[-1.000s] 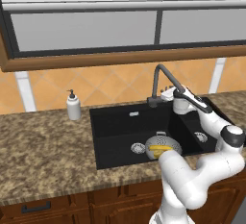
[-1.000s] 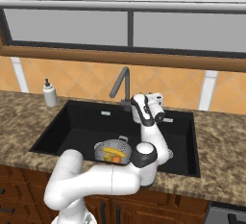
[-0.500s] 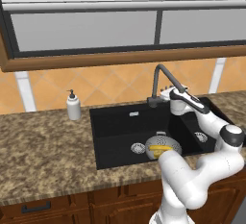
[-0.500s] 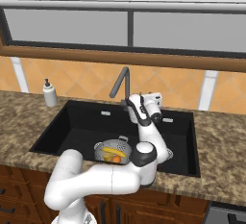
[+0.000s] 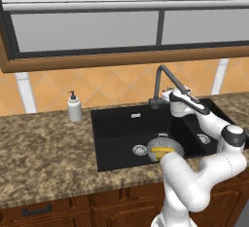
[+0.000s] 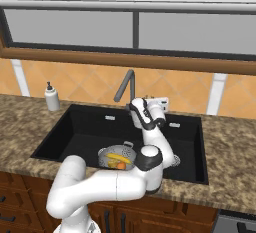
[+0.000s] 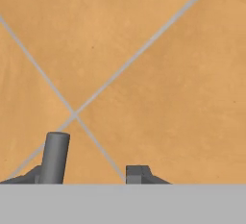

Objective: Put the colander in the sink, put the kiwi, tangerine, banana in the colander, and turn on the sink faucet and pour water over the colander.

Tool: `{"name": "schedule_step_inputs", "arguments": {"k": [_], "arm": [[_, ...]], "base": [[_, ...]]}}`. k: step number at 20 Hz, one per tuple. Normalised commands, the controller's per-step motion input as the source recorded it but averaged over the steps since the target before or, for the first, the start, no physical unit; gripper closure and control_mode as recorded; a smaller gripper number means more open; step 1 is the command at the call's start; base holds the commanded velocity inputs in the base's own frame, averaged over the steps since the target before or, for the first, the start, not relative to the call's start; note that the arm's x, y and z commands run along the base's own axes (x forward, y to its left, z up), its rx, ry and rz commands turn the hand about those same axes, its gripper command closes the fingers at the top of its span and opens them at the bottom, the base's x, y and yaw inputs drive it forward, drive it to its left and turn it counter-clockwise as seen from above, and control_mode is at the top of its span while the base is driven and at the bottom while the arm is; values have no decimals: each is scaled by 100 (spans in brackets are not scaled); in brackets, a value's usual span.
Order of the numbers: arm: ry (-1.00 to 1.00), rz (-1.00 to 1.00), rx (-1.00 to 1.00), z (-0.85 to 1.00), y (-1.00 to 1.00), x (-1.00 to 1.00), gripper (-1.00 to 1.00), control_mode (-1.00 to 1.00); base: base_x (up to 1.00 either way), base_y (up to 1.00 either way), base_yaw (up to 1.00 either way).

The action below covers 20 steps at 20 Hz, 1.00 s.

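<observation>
Black sink, grey colander, speckled brown counter, seemingly white bottle

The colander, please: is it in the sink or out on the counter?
In: the colander sits in the sink's large basin, fruit inside.

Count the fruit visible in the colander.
2: a banana and a tangerine beside it in the colander in the sink. A kiwi may be hidden.

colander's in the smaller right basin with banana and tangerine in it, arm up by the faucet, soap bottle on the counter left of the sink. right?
One thing is off: the colander sits in the large left basin of the sink, not the smaller right one; the left base view shows it beside that basin's drain. The rest holds: banana and tangerine inside it, gripper by the faucet, soap bottle left of the sink.
</observation>
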Motion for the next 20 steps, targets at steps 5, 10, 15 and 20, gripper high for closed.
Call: {"name": "schedule_step_inputs", "arguments": {"k": [5,10,15,20], "arm": [[0,-6,0,-21,-83,0,100,-100],[1,-11,0,-25,-93,0,100,-100],[4,-11,0,-27,-98,0,100,-100],[6,-7,0,-30,-100,0,100,-100]], "base": [[0,0,0],[0,0,0],[0,0,0],[0,0,0]]}}
